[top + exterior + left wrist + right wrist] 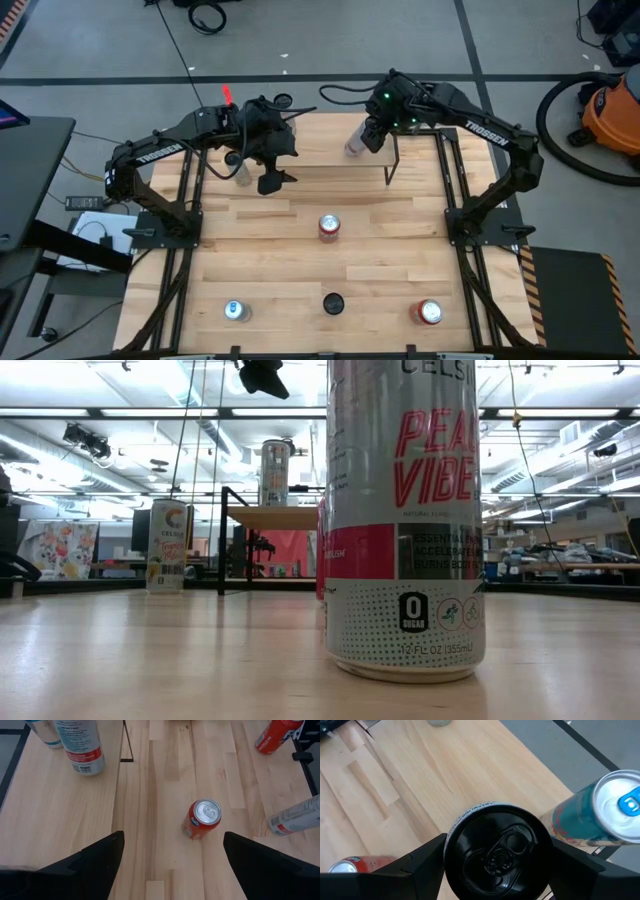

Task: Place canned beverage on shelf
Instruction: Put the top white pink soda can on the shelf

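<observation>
The shelf (320, 150), a light board on thin black legs, stands at the table's far middle. A silver can with a black top (497, 852) is held tilted over its board (470, 775); in the high view the can (353, 146) shows under my right gripper (364, 132). My right gripper (497, 855) is closed on the can, one finger on either side of the can's top, and its base is hidden. My left gripper (272, 178) hangs open over the shelf's left end with nothing between its fingers (172, 865). Another can (275, 472) stands on the shelf (285, 517).
On the tabletop stand a red can (328, 228) in the middle, a blue-topped can (235, 310), a black-topped can (333, 303) and a red can (428, 312) near the front. A teal can (600, 815) stands beside the right gripper. A can (167, 545) stands left of the shelf.
</observation>
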`<state>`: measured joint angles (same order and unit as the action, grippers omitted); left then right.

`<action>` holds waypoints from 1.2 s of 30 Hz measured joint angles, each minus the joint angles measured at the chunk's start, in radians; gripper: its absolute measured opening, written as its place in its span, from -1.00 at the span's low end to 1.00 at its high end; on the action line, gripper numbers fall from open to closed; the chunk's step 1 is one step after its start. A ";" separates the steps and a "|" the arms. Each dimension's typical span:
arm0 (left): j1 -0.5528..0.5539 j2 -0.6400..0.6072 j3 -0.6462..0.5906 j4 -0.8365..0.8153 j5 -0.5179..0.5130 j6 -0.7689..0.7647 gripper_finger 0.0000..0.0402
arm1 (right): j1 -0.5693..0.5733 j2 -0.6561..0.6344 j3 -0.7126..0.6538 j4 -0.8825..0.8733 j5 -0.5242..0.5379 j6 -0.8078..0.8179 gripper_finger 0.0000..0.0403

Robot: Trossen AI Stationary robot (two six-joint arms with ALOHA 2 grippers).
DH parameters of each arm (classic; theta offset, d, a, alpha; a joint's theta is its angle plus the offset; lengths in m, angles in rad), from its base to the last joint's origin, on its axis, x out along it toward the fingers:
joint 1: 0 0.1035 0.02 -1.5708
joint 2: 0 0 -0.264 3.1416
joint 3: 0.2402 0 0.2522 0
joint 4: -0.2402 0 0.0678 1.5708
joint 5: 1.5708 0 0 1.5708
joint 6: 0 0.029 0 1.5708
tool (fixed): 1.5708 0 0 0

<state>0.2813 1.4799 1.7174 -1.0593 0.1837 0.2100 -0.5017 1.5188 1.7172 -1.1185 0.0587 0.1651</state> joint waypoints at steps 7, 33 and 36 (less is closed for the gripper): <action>0.000 0.000 0.000 0.000 0.000 0.000 0.76 | -0.020 0.000 0.000 0.004 0.003 -0.026 0.51; 0.000 0.000 0.000 -0.001 0.000 0.001 0.76 | -0.015 0.001 -0.102 0.111 -0.005 -0.079 0.47; 0.000 0.000 0.000 0.000 0.000 0.001 0.76 | -0.015 0.002 -0.103 0.128 -0.008 -0.079 0.46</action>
<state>0.2812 1.4799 1.7172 -1.0597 0.1837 0.2106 -0.5167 1.5204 1.6142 -0.9904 0.0509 0.0862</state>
